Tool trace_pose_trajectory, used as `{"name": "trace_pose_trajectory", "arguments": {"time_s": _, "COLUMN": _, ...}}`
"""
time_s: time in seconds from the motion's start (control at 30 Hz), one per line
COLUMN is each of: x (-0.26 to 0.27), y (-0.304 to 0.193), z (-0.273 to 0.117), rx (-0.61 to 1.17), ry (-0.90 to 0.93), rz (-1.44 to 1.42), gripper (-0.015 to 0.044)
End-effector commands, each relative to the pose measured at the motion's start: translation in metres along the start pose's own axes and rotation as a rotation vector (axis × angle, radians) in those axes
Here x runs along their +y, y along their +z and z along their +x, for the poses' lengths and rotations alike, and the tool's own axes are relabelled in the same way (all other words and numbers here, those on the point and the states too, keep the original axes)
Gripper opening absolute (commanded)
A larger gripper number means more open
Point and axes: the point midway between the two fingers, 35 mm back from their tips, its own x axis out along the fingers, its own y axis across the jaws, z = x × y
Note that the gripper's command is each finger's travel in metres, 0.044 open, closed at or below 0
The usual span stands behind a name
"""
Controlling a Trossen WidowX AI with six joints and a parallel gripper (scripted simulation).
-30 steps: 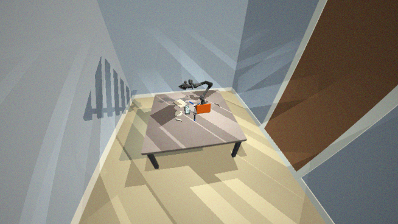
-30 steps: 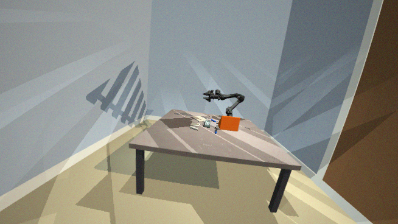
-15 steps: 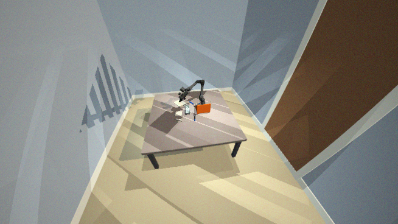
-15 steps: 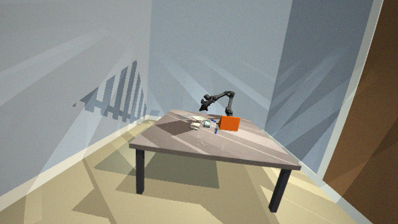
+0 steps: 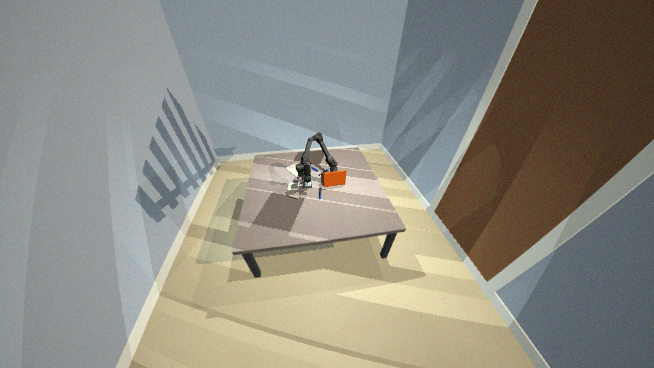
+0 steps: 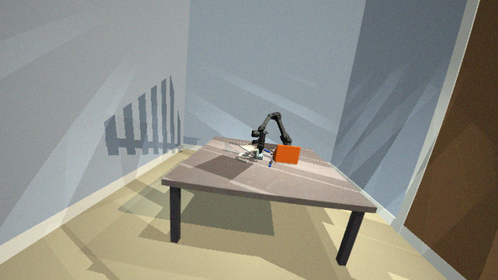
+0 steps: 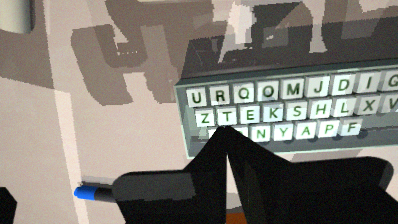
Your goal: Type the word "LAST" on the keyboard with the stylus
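The keyboard (image 5: 308, 185) (image 6: 259, 157) (image 7: 189, 145) has a pale green-grey frame and white keys with green letters. L, S and T show in its middle row and A in the bottom row in the wrist view. My gripper (image 5: 307, 183) (image 6: 260, 152) (image 7: 224, 132) points down over the keyboard, shut and empty, its tips meeting just below the T key and hiding keys left of N. A dark pen with a blue end (image 5: 320, 194) (image 6: 270, 164) (image 7: 85, 193), seemingly the stylus, lies on the desk beside the keyboard; a finger hides part of it in the wrist view.
An orange box (image 5: 334, 178) (image 6: 287, 154) (image 7: 236, 219) stands right of the keyboard. Another blue item (image 5: 314, 169) (image 6: 267, 151) lies behind the keyboard. A pale flat thing (image 5: 291, 170) (image 6: 247, 147) lies at the back left. A whitish rounded object (image 7: 15, 16) shows at the wrist view's upper left.
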Motion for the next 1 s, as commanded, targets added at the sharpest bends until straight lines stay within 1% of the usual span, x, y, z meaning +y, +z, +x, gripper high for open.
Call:
{"name": "trace_pose_trajectory", "arguments": {"time_s": 0.0, "x": 0.001, "y": -0.001, "z": 0.002, "rx": 0.012, "ry": -0.051, "rz": -0.022, "gripper": 0.0}}
{"name": "trace_pose_trajectory", "arguments": {"time_s": 0.33, "x": -0.001, "y": -0.001, "z": 0.002, "rx": 0.012, "ry": -0.051, "rz": -0.022, "gripper": 0.0}}
{"name": "trace_pose_trajectory", "arguments": {"time_s": 0.53, "x": -0.062, "y": 0.001, "z": -0.001, "rx": 0.013, "ry": -0.055, "rz": -0.023, "gripper": 0.0}}
{"name": "trace_pose_trajectory", "arguments": {"time_s": 0.97, "x": -0.064, "y": 0.001, "z": -0.001, "rx": 0.013, "ry": -0.055, "rz": -0.023, "gripper": 0.0}}
